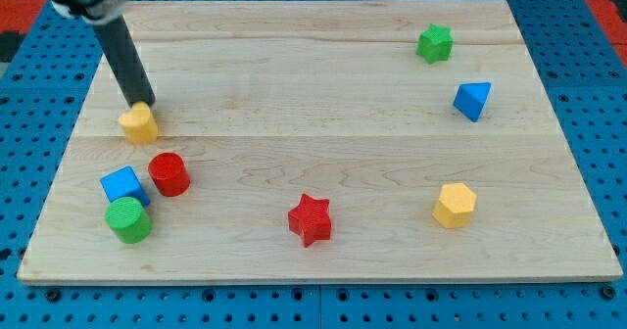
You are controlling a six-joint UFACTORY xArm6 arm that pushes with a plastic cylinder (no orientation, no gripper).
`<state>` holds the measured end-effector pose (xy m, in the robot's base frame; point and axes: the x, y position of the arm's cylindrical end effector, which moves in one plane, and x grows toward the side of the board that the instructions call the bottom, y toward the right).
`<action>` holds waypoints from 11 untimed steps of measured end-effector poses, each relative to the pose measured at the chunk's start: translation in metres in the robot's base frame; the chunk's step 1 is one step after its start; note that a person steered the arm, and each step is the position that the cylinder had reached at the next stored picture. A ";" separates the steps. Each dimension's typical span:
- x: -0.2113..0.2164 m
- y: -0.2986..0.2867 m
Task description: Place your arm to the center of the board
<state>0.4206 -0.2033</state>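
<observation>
Our tip (pixel 143 104) touches the yellow heart block (pixel 138 123) at the far left of the counter (pixel 313 84). We have no fingers, only a rod.

One view — high, angled down, whole board (pixel 323 65) framed — moderately near.

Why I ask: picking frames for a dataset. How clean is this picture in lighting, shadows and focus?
Camera view: even, soft light on the board, no glare; blocks cast only faint shadows, such as under the red star; blocks look sharp; the arm's top at the upper left is slightly blurred; my tip touches the yellow block.
</observation>
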 end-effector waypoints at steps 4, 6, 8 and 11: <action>-0.017 0.036; -0.018 0.038; -0.018 0.047; -0.018 0.123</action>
